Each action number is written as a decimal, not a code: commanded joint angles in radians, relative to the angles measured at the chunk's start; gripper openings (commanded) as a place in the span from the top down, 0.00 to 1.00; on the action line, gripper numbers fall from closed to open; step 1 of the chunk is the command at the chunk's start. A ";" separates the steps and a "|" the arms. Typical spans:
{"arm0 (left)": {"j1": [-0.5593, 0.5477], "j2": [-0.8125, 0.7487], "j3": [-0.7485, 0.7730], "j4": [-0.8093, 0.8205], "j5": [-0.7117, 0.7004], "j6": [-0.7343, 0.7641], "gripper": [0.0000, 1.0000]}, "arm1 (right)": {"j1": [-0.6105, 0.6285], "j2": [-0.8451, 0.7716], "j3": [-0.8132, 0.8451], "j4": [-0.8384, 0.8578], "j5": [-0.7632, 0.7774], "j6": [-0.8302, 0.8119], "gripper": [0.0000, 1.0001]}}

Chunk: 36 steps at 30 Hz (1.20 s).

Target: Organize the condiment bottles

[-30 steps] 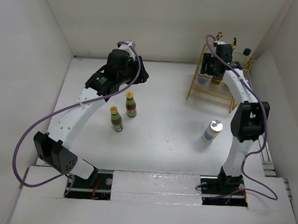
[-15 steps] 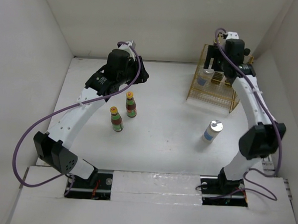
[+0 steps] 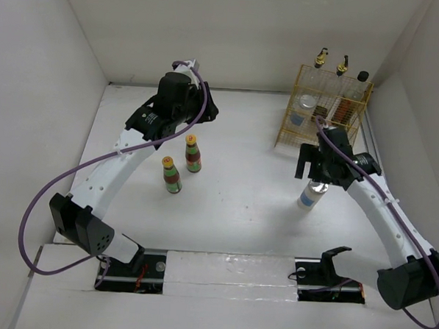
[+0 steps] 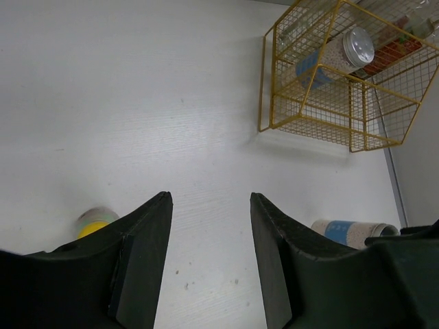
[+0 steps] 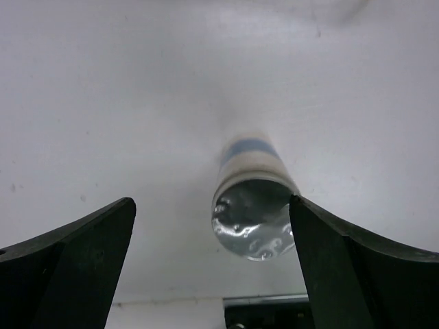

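The main risk is a clipped top. In the right wrist view the shaker (image 5: 252,205) sits off-centre between the jaws, closer to the right-hand finger than to the left one. A straight drop could land that finger on the silver lid and tip the shaker over on the bench (image 3: 239,202). Closing high on the smooth metal top could also let it slide out during the carry, so a grip on the banded body looks safer. The wire rim of the yellow rack (image 3: 309,138) is another place to catch it on the way in.

The right pincer (image 5: 211,205) is spread wide and holds nothing. It hangs right over the shaker, which stands upright on the bench at the right, just on the near side of the rack; nothing is touching it yet.

The left pincer (image 4: 209,226) is only part open and empty, raised over the far-left part of the bench. The two red-sauce bottles (image 3: 193,153) stand upright just near of it, side by side and well apart from the rack.
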 commanded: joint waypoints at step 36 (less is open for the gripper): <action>0.001 -0.040 -0.007 0.026 0.001 0.012 0.55 | -0.310 0.363 0.615 0.341 -0.122 -0.132 0.65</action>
